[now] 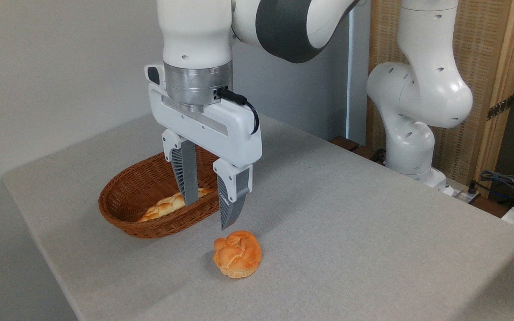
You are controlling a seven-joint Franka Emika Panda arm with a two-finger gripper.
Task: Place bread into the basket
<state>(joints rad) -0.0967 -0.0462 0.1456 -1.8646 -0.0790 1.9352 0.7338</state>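
The bread (238, 253) sits on the counter (350, 214) near its front edge, just beside the basket (118, 203). The tool (209, 213) hangs above, fingers spread and empty. The bun looks light and squashable; grip it gently across its rounded sides.

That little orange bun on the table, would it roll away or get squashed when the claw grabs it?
The bun sits on a paler, flattish base on the cloth-covered table, so it probably stays put rather than rolling. Its knotted top is rounded and glossy, so the open gripper could slip unless it closes around the sides. It looks small and likely light; whether it squashes can't be told.
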